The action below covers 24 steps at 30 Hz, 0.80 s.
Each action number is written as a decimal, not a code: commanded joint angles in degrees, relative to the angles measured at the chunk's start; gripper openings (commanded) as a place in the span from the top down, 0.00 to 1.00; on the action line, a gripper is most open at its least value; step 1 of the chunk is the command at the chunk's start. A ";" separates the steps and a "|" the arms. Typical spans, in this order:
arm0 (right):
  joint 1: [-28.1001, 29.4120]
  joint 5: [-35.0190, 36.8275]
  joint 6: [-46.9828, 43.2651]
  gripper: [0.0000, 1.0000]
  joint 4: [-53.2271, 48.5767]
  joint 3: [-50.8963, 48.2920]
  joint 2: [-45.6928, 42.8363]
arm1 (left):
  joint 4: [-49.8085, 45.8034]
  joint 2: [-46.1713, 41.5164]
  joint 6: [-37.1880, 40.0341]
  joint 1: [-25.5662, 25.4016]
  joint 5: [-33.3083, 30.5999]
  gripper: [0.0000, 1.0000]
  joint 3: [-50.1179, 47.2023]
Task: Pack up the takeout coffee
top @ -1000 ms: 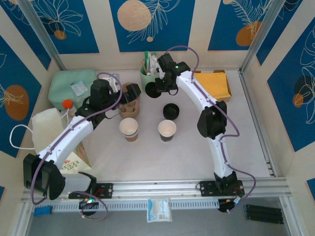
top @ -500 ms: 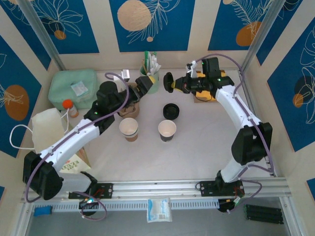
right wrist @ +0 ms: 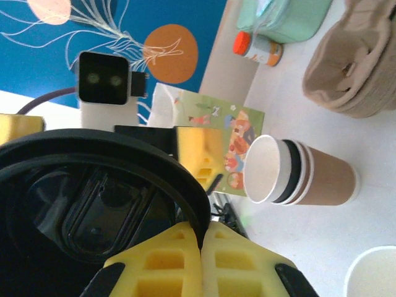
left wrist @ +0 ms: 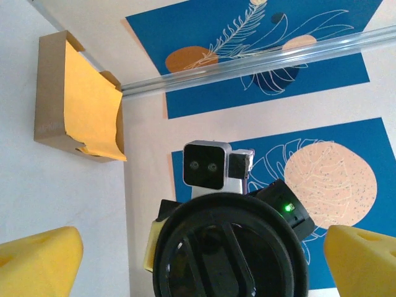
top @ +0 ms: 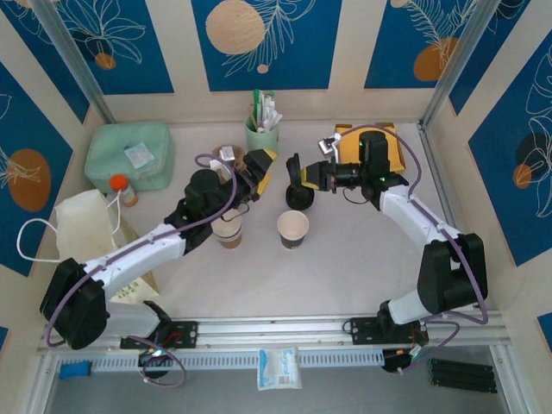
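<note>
A black lid [right wrist: 93,204] is gripped by its rim in the right fingers [right wrist: 167,253], facing the wide-open left fingers [left wrist: 37,260]. For what looks like a handover, it should be clamped squarely before release.

In the left wrist view the bottom edge cuts off the black lid [left wrist: 229,250] and both yellow fingers [left wrist: 37,263]. In the right wrist view a white cup rim [right wrist: 375,276] is cut by the corner. From above, the left arm [top: 142,248] hides part of one brown cup [top: 228,235].
</note>
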 commanded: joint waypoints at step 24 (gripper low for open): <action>3.92 -2.00 4.57 1.00 9.11 2.08 2.81 | 14.31 4.16 -7.09 -3.70 -1.36 0.05 -1.47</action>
